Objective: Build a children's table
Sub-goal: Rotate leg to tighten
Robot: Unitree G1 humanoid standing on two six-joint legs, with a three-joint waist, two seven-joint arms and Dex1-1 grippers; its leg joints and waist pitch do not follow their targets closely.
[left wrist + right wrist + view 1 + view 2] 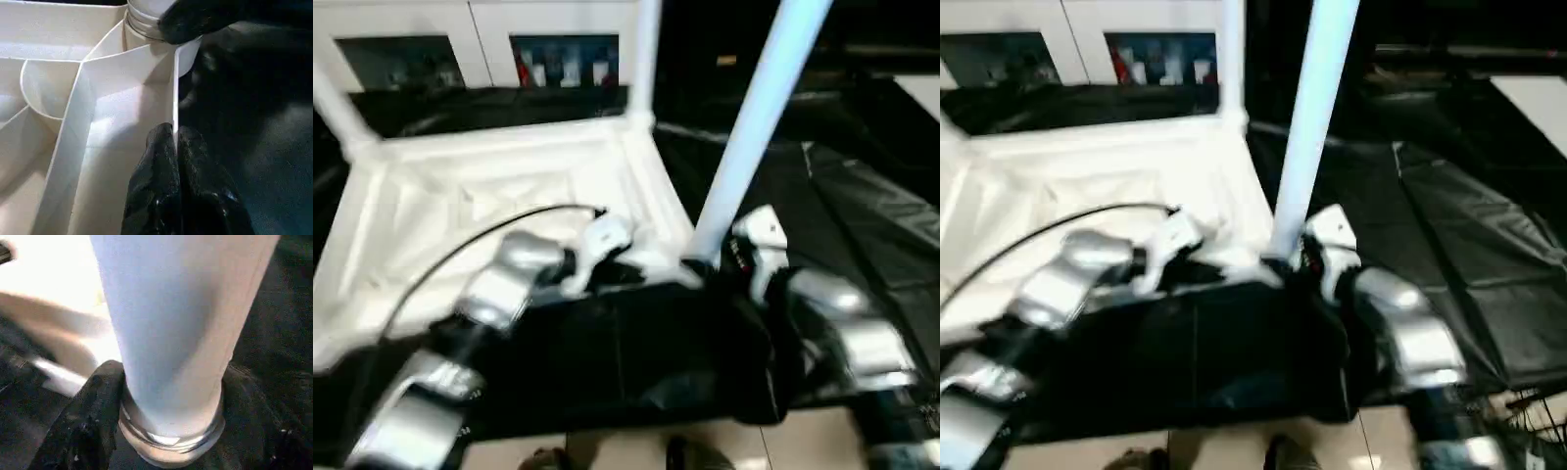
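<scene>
Nearest the camera, two silver forearms are being seen crossing a black sheet (636,362) that is covering the work surface; a strip of pale floor (607,452) is being shown at the bottom edge w/ dark shapes too blurred to be named.

The left gripper (175,142) is being held pinched together on the thin side wall of the table top (460,206), near its front right corner; fingers (156,191) are being pressed together w/ the wall edge between the tips. A black cable (460,245) is being run from the left wrist back over the top, partly blocking the ribs.

The right gripper (168,396) is being kept clamped round the base of a leg (759,117), at the ringed end just over the corner socket; one black finger (83,426) is being seen on each side of the tube. Whether the leg end is seated in the socket can't be told, as the fingers are hiding it.

The top is being laid upside down, ribbed underside up, long axis running L–R. The held leg is being stood nearly upright, leaning slightly right, upper end cut off by the frame. A second leg (646,59) is being stood upright at the far right corner, a third (337,108) at the far left, both cut off.

Beyond, white cabinets (489,39) w/ blurred coloured items are being made out.
</scene>
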